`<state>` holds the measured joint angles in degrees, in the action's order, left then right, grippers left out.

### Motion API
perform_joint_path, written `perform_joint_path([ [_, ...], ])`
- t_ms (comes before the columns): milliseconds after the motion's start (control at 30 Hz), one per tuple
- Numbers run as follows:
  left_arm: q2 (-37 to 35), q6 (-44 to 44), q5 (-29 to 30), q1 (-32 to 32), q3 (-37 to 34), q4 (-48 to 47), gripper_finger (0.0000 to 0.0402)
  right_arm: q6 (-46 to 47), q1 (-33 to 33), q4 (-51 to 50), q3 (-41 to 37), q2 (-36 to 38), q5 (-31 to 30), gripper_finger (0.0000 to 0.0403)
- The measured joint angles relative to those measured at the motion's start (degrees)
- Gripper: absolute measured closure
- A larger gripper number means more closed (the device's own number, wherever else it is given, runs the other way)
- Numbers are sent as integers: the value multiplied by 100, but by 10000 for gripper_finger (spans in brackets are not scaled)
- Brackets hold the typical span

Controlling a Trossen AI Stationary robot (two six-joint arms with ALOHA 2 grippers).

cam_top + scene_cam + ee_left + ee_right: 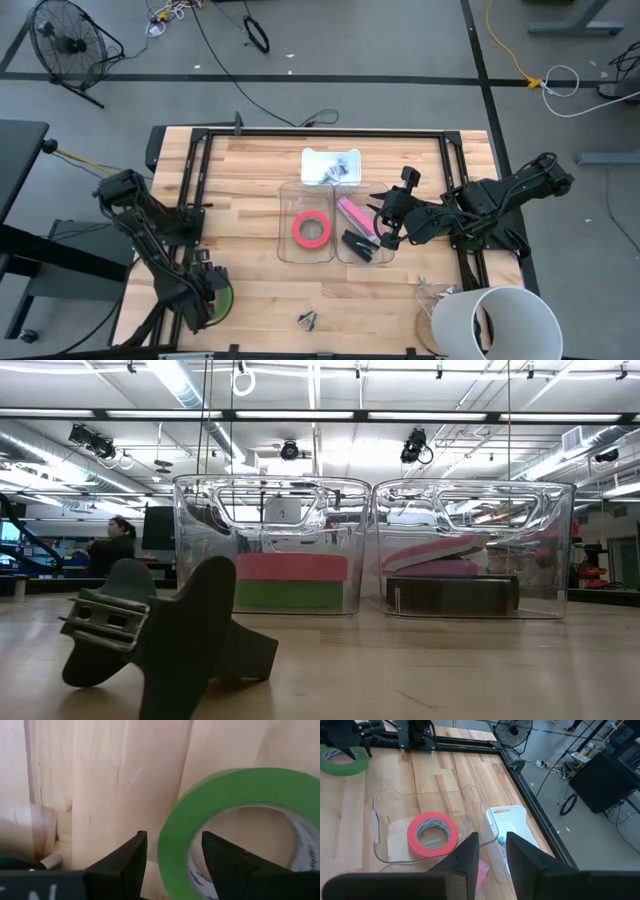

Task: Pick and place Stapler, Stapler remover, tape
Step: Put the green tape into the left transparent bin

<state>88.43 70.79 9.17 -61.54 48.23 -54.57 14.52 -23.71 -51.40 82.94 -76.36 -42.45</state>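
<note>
A green tape roll (222, 298) lies flat on the table near its left front corner. My left gripper (172, 842) is open over it, one finger outside the roll's wall (172, 835) and one inside the ring. A black stapler (355, 232) and a pink object lie in the right clear bin (385, 258). My right gripper (383, 228) hangs mostly shut and empty above that bin; in its wrist view (492, 847) a bit of pink shows below the fingers. A red tape roll (312, 229) lies in the left clear bin (283, 215). A dark staple remover (307, 319) rests on the table near the front edge and fills the foreground of the low view (160, 630). My left gripper's fingers stand on either side of the green roll's wall, pointing down. Bare table shows between the outer finger (131, 860) and the roll. Whether the inner finger (222, 857) touches the roll's core, I cannot tell.
A white tray (312, 158) with small metal pieces stands behind the bins. A big white bucket (495, 320) stands at the right front corner. A black frame (320, 133) runs along the table's edges. Bare wood lies between the bins and the front edge.
</note>
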Motion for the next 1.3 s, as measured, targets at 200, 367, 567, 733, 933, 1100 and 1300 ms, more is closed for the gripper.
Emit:
perform_joint_path([
  [200,375,-12,4,0,0,-5,206,9,-2,0,0,0,3,305],
  [367,593,8,24,0,20,10,215,4,-2,0,0,0,2,305],
  [567,618,27,240,-11,13,212,286,2,-1,0,0,0,0,305],
  [733,615,36,131,2,13,310,312,2,-1,0,0,0,2,305],
  [933,530,82,137,138,56,372,312,-17,0,0,0,0,-3,305],
  [1100,331,25,178,387,336,45,313,-61,-1,-4,0,-2,-3,305],
  [1300,91,-91,288,661,905,-819,313,-157,-2,-4,0,-2,-11,305],
])
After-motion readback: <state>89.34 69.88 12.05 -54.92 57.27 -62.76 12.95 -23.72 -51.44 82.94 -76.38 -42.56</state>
